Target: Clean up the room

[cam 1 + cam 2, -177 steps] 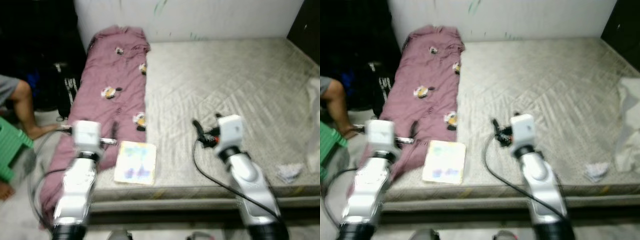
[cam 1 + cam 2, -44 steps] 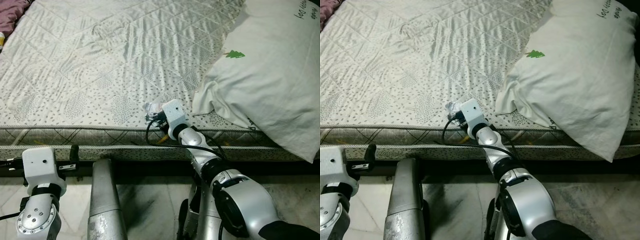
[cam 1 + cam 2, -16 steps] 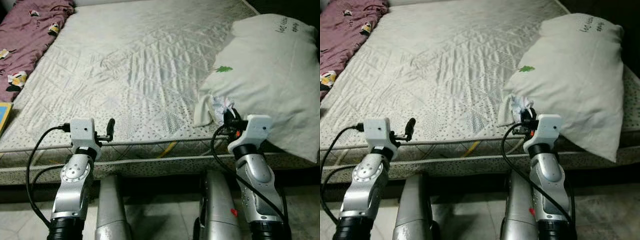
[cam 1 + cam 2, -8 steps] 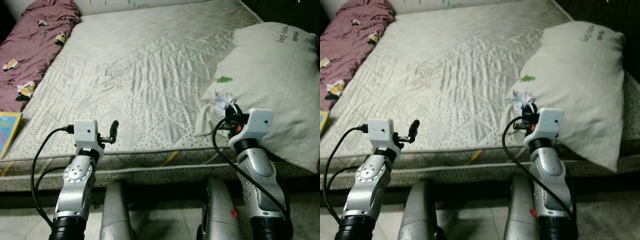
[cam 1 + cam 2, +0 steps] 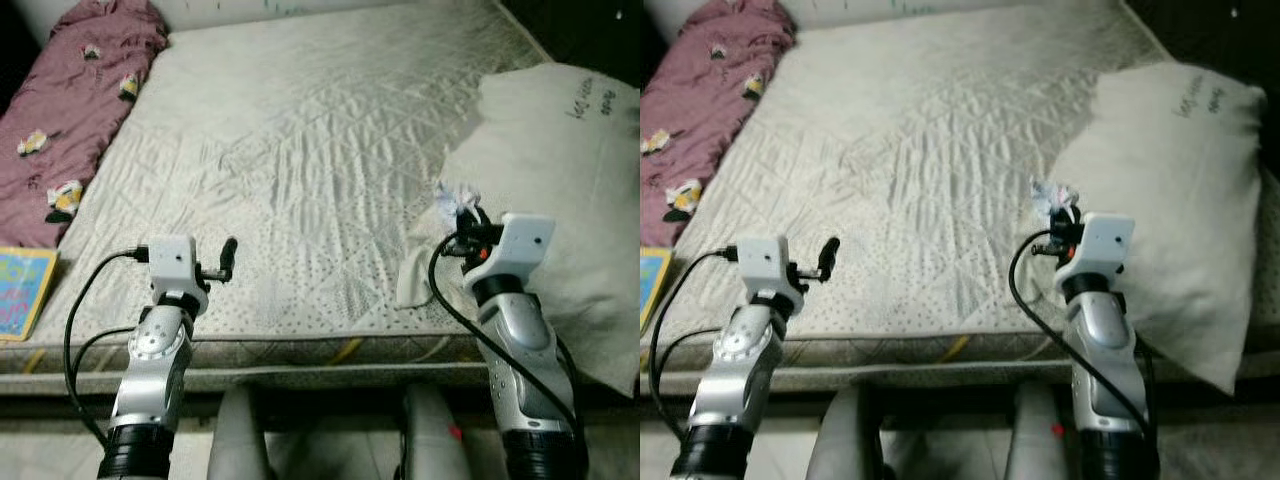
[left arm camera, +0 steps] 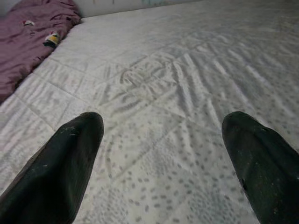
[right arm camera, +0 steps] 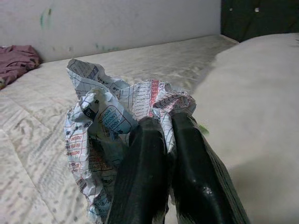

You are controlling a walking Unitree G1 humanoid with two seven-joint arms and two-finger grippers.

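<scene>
My right gripper (image 5: 462, 214) is shut on a crumpled printed paper (image 7: 112, 126), held above the near right part of the mattress (image 5: 300, 130), just beside the white pillow (image 5: 560, 170). In the right wrist view the paper bulges out around the two closed black fingers (image 7: 145, 182). My left gripper (image 5: 228, 252) is open and holds nothing, hovering over the mattress's front edge at the left; its wrist view shows both fingers (image 6: 60, 163) spread wide over the quilted cover.
A maroon blanket (image 5: 70, 110) with small prints lies along the bed's left side. A colourful book (image 5: 22, 292) rests at the near left corner. The wall runs behind the bed.
Since the first pictures the camera has tilted and shifted, so the bed sits higher and further left in the picture. Both arms have moved; the right gripper, open before, now grips the paper.
</scene>
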